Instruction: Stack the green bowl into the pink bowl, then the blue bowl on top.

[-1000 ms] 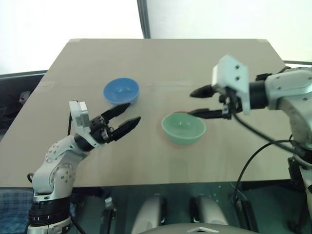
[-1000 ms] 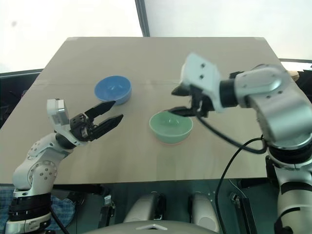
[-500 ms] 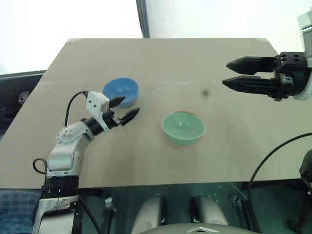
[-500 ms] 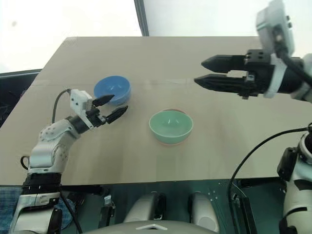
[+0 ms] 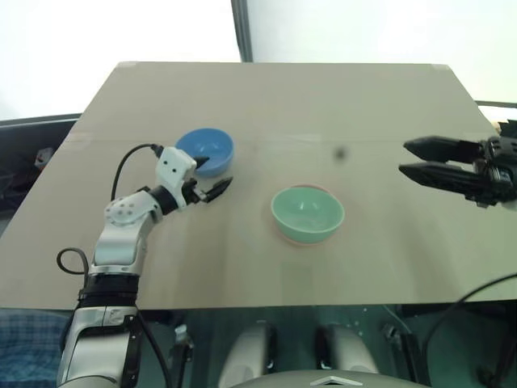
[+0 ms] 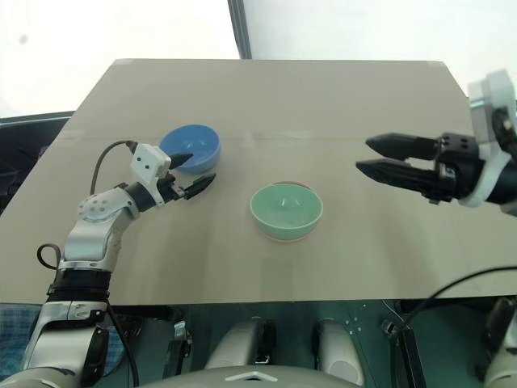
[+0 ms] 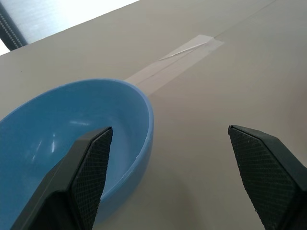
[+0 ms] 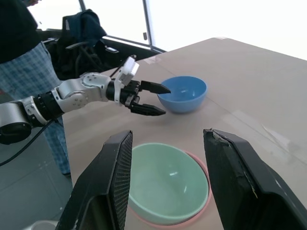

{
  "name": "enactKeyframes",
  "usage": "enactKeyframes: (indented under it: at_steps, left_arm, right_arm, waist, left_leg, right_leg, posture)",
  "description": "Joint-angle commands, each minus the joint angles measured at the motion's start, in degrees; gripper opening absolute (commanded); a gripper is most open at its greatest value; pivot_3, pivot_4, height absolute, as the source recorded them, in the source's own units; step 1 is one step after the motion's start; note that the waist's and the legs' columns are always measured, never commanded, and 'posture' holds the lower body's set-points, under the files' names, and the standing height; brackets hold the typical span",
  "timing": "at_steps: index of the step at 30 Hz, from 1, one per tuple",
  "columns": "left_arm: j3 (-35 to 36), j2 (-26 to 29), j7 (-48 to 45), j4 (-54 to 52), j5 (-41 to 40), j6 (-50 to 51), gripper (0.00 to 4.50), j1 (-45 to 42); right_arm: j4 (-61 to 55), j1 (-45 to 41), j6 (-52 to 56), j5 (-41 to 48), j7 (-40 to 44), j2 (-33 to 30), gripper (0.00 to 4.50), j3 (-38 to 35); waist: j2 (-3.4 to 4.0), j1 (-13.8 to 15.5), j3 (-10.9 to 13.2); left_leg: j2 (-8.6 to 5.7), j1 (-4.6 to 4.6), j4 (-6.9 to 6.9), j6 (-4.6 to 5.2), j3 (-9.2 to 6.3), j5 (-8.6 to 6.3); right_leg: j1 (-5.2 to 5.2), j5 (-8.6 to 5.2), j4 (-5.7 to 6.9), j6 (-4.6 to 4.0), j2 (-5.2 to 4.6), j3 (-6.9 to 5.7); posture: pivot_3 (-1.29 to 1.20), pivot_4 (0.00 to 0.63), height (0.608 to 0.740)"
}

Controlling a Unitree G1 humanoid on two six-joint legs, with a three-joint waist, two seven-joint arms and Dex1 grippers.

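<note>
The blue bowl (image 5: 205, 152) sits left of centre on the table. My left gripper (image 5: 213, 172) is open and straddles its near rim, one finger over the inside and one outside; the left wrist view shows that rim (image 7: 146, 124) between the fingers. The green bowl (image 5: 307, 212) rests nested in the pink bowl (image 8: 204, 167), whose rim peeks out around it. My right gripper (image 5: 405, 157) hangs open and empty in the air to the right of that pair, pointing toward it.
The tan table (image 5: 323, 105) has a strip of tape (image 7: 187, 48) across it behind the bowls. A person in plaid clothing (image 8: 29, 62) stands beyond the table's left side, next to a chair with a dark garment.
My right gripper has pulled back from the green bowl to the right. My left gripper has reached forward to the blue bowl's rim.
</note>
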Motion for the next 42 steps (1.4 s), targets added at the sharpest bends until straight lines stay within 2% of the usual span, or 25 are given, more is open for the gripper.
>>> enactKeyframes:
  at_steps: [1, 6, 18, 19, 20, 22, 23, 24, 25, 28, 29, 40, 42]
  left_arm:
    - [-0.07, 0.52, -0.33, -0.01, 0.79, -1.55, 4.1, -0.76]
    - [-0.68, 0.29, -0.63, 1.31, 1.28, -1.87, 4.1, -1.68]
    - [-1.6, 0.54, -1.98, 3.54, 1.45, -1.81, 4.1, -2.85]
    - [-1.55, 0.47, -2.03, 3.66, 1.42, -1.81, 3.58, -2.87]
    - [-1.51, 0.43, -2.1, 3.77, 1.41, -1.84, 3.29, -2.89]
    - [-1.41, 0.39, -2.04, 3.95, 1.48, -1.95, 2.45, -2.93]
    - [-1.38, 0.4, -1.96, 4.06, 1.57, -2.02, 2.45, -2.94]
    - [-1.35, 0.41, -1.88, 4.17, 1.66, -2.1, 1.73, -2.95]
    - [-1.33, 0.4, -1.8, 4.27, 1.72, -2.17, 1.44, -2.97]
    - [-1.36, 0.4, -1.7, 4.6, 1.95, -2.38, 0.18, -3.11]
    - [-1.35, 0.39, -1.66, 4.73, 2.09, -2.48, 0.05, -3.2]
    - [-1.32, 0.3, -1.38, 5.86, 3.35, -4.01, 0.05, -4.09]
    - [0.07, -0.42, -1.88, 4.75, 0.94, -3.51, 0.05, -4.31]
  right_arm:
    - [-0.64, 7.74, -6.35, -0.98, 3.21, -3.92, 2.47, -3.55]
    - [0.27, 15.07, -13.31, -3.43, 5.53, -7.79, 2.47, -3.38]
    - [0.95, 14.55, -16.03, 2.47, 2.3, -9.76, 2.47, -2.77]
    - [0.96, 14.68, -16.18, 2.76, 2.08, -9.91, 2.71, -2.71]
    - [0.98, 14.79, -16.35, 3.0, 1.88, -10.06, 2.71, -2.63]
    - [1.14, 15.11, -16.8, 3.38, 1.62, -10.38, 2.71, -2.59]
    - [1.2, 15.25, -16.97, 3.55, 1.55, -10.52, 2.71, -2.64]
    - [1.24, 15.36, -17.1, 3.68, 1.46, -10.62, 2.71, -2.67]
    - [1.27, 15.46, -17.23, 3.79, 1.37, -10.7, 2.71, -2.68]
    - [1.33, 15.65, -17.61, 4.01, 1.21, -10.84, 2.71, -2.61]
    - [1.39, 15.66, -17.72, 4.06, 1.18, -10.9, 2.71, -2.57]
    - [2.11, 16.36, -19.35, 4.44, 0.88, -11.45, 2.71, -2.37]
    - [2.12, 16.63, -19.5, 4.39, 0.86, -11.47, 2.71, -2.34]
  waist:
    - [0.0, 0.17, 0.0]
    - [-0.03, 0.31, -0.01]
    - [-0.05, 0.28, 0.0]
    - [-0.05, 0.3, 0.0]
    - [-0.05, 0.31, 0.0]
    - [-0.05, 0.3, 0.0]
    - [-0.06, 0.3, 0.0]
    - [-0.06, 0.31, 0.0]
    - [-0.06, 0.31, 0.0]
    - [-0.06, 0.3, 0.0]
    - [-0.06, 0.31, 0.0]
    - [-0.06, 0.31, 0.0]
    - [-0.06, 0.3, 0.0]
  left_leg:
    - [0.0, 0.01, 0.0, 0.01, 0.0, 0.0]
    - [0.01, 0.04, 0.03, 0.14, 0.0, -0.08]
    - [0.03, 0.02, 0.33, 0.17, 0.0, -0.09]
    - [0.03, 0.02, 0.33, 0.17, 0.0, -0.09]
    - [0.03, 0.01, 0.33, 0.17, 0.0, -0.09]
    - [0.03, 0.01, 0.34, 0.17, -0.01, -0.1]
    - [0.03, 0.01, 0.33, 0.17, 0.0, -0.09]
    - [0.03, 0.01, 0.34, 0.18, -0.01, -0.1]
    - [0.03, 0.01, 0.34, 0.18, 0.0, -0.1]
    - [0.03, 0.01, 0.34, 0.17, 0.0, -0.1]
    - [0.03, 0.01, 0.35, 0.17, 0.0, -0.1]
    - [0.03, 0.01, 0.38, 0.18, 0.0, -0.1]
    - [0.03, 0.01, 0.39, 0.17, -0.01, -0.1]
  right_leg:
    - [0.0, 0.0, 0.01, 0.0, 0.0, 0.0]
    - [0.03, 0.0, 0.02, 0.0, 0.0, -0.01]
    - [0.05, 0.0, 0.2, 0.01, 0.02, -0.01]
    - [0.05, 0.0, 0.2, 0.01, 0.02, -0.01]
    - [0.05, 0.0, 0.2, 0.01, 0.02, -0.01]
    - [0.06, 0.0, 0.2, 0.01, 0.02, -0.01]
    - [0.05, 0.0, 0.2, 0.01, 0.02, -0.01]
    - [0.05, 0.0, 0.2, 0.01, 0.02, -0.01]
    - [0.06, 0.0, 0.2, 0.01, 0.02, -0.01]
    - [0.06, 0.0, 0.2, 0.01, 0.02, -0.01]
    - [0.06, 0.0, 0.2, 0.01, 0.02, -0.01]
    - [0.06, 0.0, 0.24, 0.01, 0.02, -0.02]
    - [0.06, 0.0, 0.24, 0.01, 0.02, -0.02]
  posture:
    - [0.0, 0.15, 0.74]
    - [0.0, 0.15, 0.74]
    - [0.0, 0.15, 0.74]
    - [0.0, 0.15, 0.74]
    - [0.0, 0.15, 0.74]
    - [0.0, 0.15, 0.74]
    - [0.0, 0.15, 0.74]
    - [0.0, 0.15, 0.74]
    - [0.0, 0.15, 0.74]
    - [0.0, 0.15, 0.74]
    - [0.0, 0.15, 0.74]
    - [0.0, 0.15, 0.74]
    - [0.0, 0.15, 0.74]
